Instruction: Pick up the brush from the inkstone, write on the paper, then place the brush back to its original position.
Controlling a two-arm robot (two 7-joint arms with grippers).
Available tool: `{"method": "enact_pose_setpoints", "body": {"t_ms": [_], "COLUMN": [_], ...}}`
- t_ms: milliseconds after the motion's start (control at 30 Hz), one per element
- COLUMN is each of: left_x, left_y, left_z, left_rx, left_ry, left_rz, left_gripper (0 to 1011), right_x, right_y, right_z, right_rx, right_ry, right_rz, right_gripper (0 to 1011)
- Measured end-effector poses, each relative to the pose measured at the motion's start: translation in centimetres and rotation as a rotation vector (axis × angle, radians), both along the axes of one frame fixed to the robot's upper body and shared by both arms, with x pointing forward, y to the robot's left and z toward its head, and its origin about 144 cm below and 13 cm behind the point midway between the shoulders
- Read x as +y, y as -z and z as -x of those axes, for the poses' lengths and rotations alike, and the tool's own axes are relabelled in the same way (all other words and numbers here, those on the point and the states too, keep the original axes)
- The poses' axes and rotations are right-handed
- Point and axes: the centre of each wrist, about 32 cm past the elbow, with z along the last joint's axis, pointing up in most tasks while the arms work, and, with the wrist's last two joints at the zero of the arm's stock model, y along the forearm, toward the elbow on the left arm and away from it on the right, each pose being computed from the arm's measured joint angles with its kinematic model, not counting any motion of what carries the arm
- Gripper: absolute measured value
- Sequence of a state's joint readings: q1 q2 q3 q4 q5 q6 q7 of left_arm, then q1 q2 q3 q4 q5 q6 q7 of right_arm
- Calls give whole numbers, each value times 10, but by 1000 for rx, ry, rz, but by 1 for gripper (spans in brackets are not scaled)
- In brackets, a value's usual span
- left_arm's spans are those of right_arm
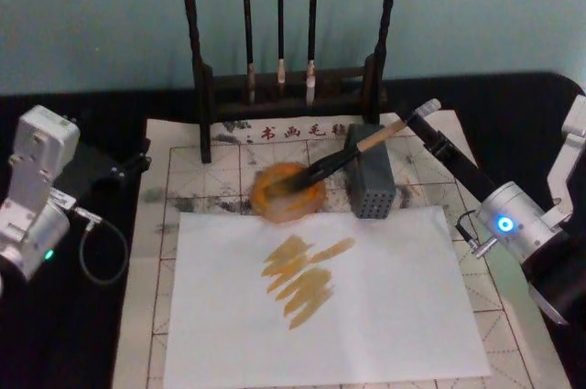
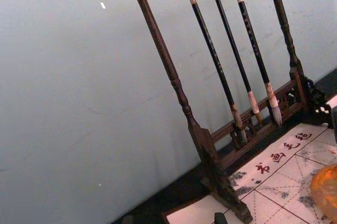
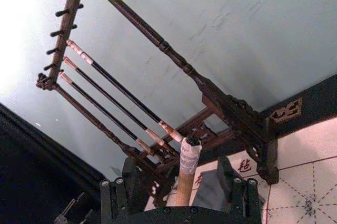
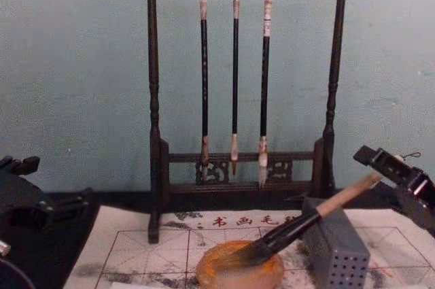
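Far to the left of the inkstone (image 1: 293, 211), the left arm sits by the edge of the grid mat (image 1: 197, 169). The left gripper (image 1: 135, 163) points toward the back wall and is well away from the inkstone. Its fingers are apart.

Behind the inkstone stands a dark wooden stand (image 4: 153, 85). Three thin brushes (image 4: 235, 78) hang from its top bar with their tips down.

The inkstone is a round orange dish that sits on the grid mat. Just in front of the inkstone lies the paper (image 1: 385, 316), white and flat, on top of the mat. It has amber brush marks (image 1: 302, 275) on it, a little way in front of the inkstone.

The brush (image 1: 352, 152) has its dark bushy hair down in the inkstone. Its handle goes up and off to the right of the inkstone. It leans on the top of a grey block (image 1: 371, 189) with little holes, which stands just beside the inkstone on the right.

Farther right of the inkstone, at the high end of the brush, is the right gripper (image 1: 426, 122). Its two fingers (image 3: 226, 174) are apart, one on each side of the white cap (image 3: 190, 153). There is a gap on both sides, so they are around the brush but do not squeeze it.
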State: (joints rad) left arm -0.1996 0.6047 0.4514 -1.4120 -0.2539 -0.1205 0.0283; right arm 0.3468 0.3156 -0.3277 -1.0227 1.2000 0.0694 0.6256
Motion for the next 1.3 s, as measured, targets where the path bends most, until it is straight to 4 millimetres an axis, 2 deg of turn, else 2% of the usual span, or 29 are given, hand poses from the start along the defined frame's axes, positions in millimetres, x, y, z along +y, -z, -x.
{"method": "enact_pose_setpoints", "body": {"t_ms": [1167,1267,1300], "left_x": [0,0,0], "left_y": [0,0,0], "left_z": [0,0,0], "left_rx": [0,0,0], "left_ry": [0,0,0], "left_rz": [0,0,0], "left_gripper": [1001,1001,1001], "right_x": [0,0,0], "right_y": [0,0,0], "right_z": [0,0,0], "right_rx": [-1,-1,-1], "right_ry": [1,1,1], "right_rz": [2,2,2], "right_gripper": [1003,980,945]}}
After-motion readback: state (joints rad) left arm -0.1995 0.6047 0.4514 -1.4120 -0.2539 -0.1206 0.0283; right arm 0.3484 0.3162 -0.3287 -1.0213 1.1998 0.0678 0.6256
